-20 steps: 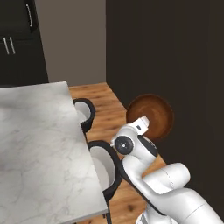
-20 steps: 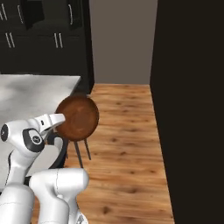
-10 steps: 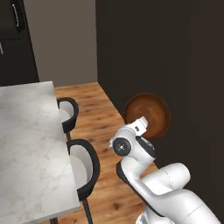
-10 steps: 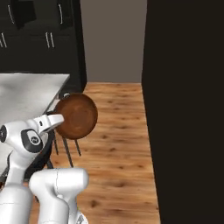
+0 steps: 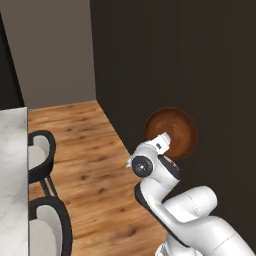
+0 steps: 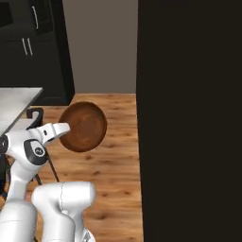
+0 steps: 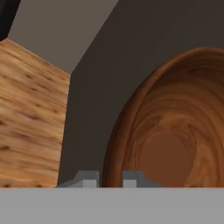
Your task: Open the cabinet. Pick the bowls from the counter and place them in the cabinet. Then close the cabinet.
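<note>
A glossy reddish-brown, wood-like bowl (image 5: pixel 172 131) (image 6: pixel 85 126) hangs tipped on edge above the wooden floor, and my gripper (image 5: pixel 165 145) (image 6: pixel 65 128) is shut on its rim. In the hand view the bowl (image 7: pixel 175 131) looms large at the right, its rim running down between my two fingertips, so the gripper (image 7: pixel 110 180) pinches that rim. A tall dark wall (image 5: pixel 175 55) (image 6: pixel 189 118) stands right behind the bowl. Black cabinet doors (image 6: pixel 42 56) with white bar handles show at the far back left; the lower ones are shut, the upper ones stand open.
The marble counter (image 5: pixel 11 175) (image 6: pixel 14 99) lies at the left edge. Two dark chairs (image 5: pixel 40 152) (image 5: pixel 50 230) stand beside it. Wooden floor (image 5: pixel 95 165) (image 6: pixel 116 151) stretches between the counter and the dark wall. A grey wall (image 5: pixel 55 50) closes the back.
The whole picture has swung: the counter and chairs have slid to the left and the dark wall has grown at the right. The bowl stays held in my gripper.
</note>
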